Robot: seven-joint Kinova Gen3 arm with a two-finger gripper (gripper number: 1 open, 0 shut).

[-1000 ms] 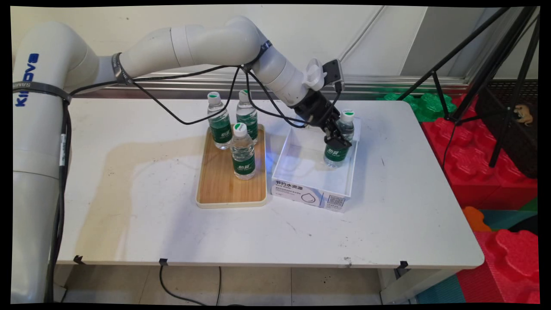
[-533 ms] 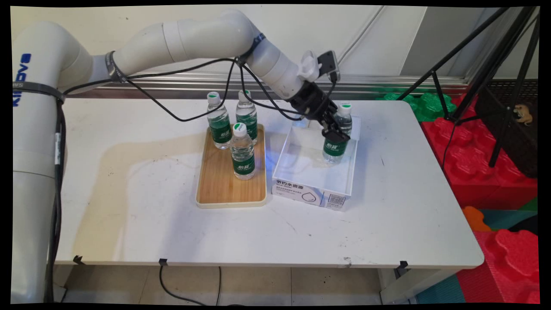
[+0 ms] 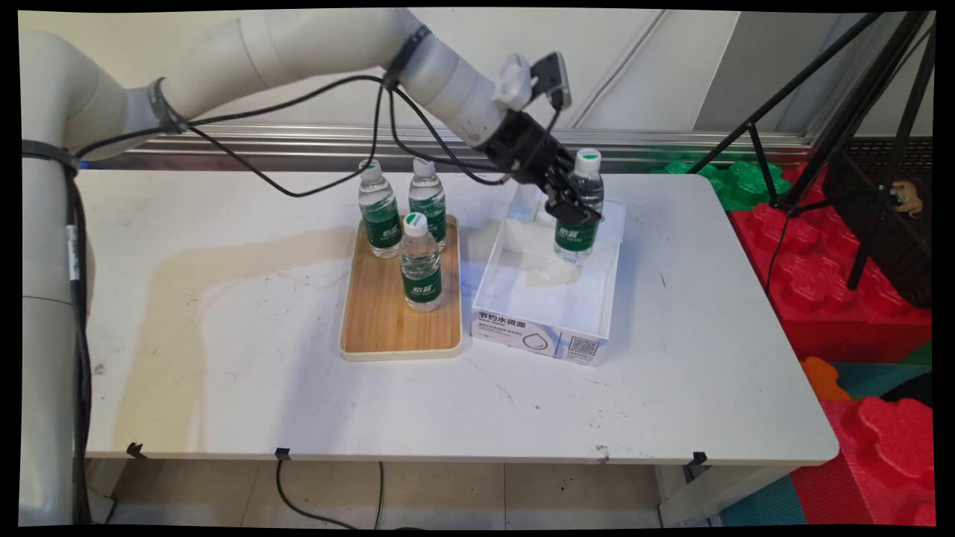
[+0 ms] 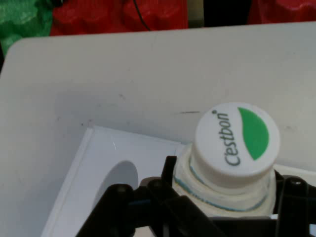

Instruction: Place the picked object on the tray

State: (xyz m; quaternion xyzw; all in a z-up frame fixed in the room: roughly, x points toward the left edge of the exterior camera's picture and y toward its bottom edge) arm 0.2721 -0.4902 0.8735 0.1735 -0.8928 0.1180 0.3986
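The black two-finger gripper (image 3: 573, 211) is clamped on a water bottle (image 3: 579, 209) with a green label and a white cap (image 4: 236, 139) (the cap reads "Cestbon" beside a green leaf shape). The bottle is upright and lifted above the far right part of a shallow white box (image 3: 522, 339), its base clear of the box floor, where it casts a shadow. In the hand view the black fingers (image 4: 170, 170) press the bottle just below its neck. To the left of the box lies a wooden tray (image 3: 380, 313) on the white table (image 3: 224, 358). Three more water bottles stand upright on the tray: two at its far end (image 3: 380, 216) (image 3: 428, 200) and one nearer the middle (image 3: 421, 265).
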